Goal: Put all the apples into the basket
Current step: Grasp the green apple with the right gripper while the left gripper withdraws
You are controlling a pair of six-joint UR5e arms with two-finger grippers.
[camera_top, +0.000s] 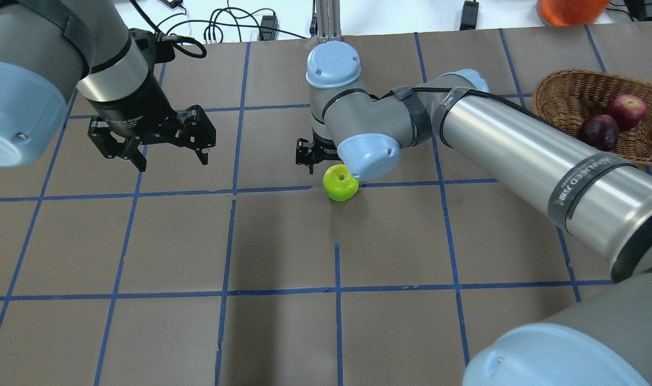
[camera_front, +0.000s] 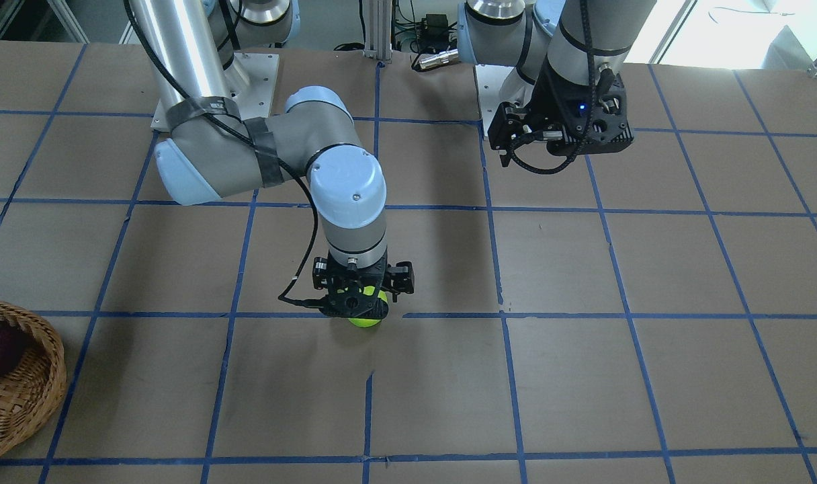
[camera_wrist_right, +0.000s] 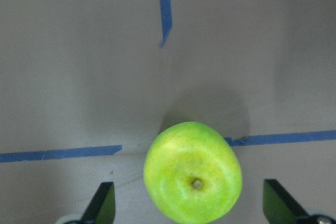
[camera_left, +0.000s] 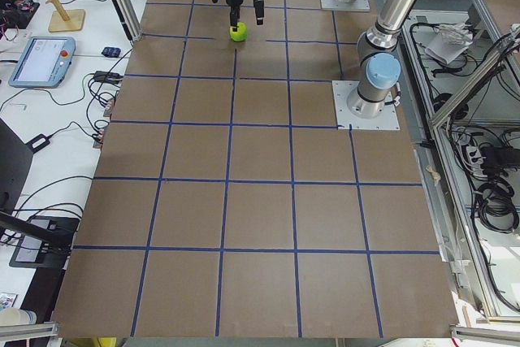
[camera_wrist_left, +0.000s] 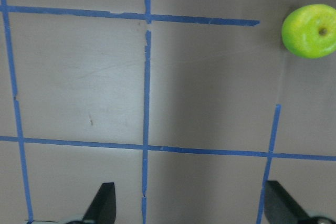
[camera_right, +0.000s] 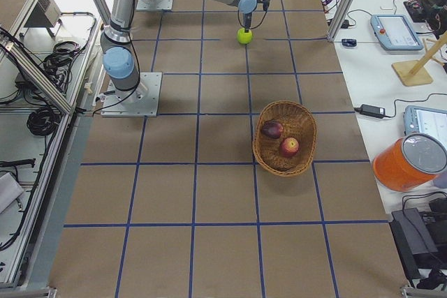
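Altogether two apples (camera_top: 599, 132) in the basket (camera_top: 564, 95), one green apple (camera_top: 340, 183) outside.

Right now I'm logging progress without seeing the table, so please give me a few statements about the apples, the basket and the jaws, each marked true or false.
1. The yellow-green apple lies on the table, outside the wicker basket. True.
2. The basket holds three apples. False: it holds two, a red apple and a dark maroon apple.
3. The right arm's jaws stand open, one on each side of the yellow-green apple. True.
4. The left arm's jaws are shut on an apple. False: they are open and empty, over bare table.
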